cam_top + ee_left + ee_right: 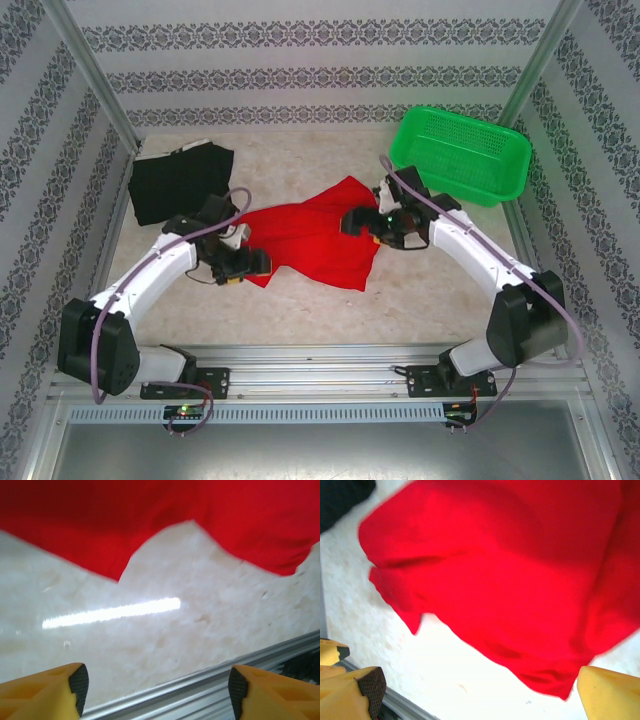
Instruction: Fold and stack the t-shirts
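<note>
Yellow fingers [40, 692] of the left gripper [157, 687] stand wide apart above the pale table [150, 640], holding nothing. Just beyond them the red t-shirt [315, 240] lies rumpled mid-table, plain side up and blurred at its edges. At its right end the right gripper [479, 685] also gapes wide, grasping nothing. The black t-shirt [180, 185] lies well apart in the far left corner, and a pale scrap at its far edge is too small to read. A green mesh basket [460, 155] sits far right.
</note>
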Controlling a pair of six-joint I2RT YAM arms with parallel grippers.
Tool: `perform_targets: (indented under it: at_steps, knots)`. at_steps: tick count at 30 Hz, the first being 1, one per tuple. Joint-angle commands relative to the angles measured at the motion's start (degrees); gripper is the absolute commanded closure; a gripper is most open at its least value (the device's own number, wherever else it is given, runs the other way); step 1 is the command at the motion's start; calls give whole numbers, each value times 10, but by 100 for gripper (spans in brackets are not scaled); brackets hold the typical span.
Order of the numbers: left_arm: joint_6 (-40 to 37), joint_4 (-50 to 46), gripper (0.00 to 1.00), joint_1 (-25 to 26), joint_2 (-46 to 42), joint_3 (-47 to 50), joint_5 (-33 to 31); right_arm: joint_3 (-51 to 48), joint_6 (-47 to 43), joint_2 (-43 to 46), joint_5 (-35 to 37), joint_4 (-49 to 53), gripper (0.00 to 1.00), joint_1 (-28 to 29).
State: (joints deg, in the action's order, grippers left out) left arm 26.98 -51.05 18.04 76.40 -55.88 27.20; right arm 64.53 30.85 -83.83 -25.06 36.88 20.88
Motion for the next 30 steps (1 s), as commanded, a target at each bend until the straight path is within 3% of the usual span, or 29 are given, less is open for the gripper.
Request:
perform_targets:
  at_steps: [1,6,13,16,19,20,25,30]
  knots:
    - [30,33,28,29,33,11,-35,-50,-17,16,0,22,2,-1]
    - [1,80,35,45,109,-12,-95,-101,-21,35,6,32,2,13]
    - [-17,145,47,46,180,-3,-131,-158,7,42,32,17,5,27]
    - [-21,176,65,45,213,-8,-120,-172,11,39,36,2,7,39]
    - [-20,180,97,45,220,-12,-103,-177,12,24,47,-7,9,63]
    - [-18,175,100,45,208,-13,-102,-178,14,15,49,-14,12,69]
    - [-24,122,100,42,130,-37,-117,-173,25,-33,54,-59,24,92]
    - [-18,70,100,13,67,-98,-118,-136,39,-116,82,-82,46,100]
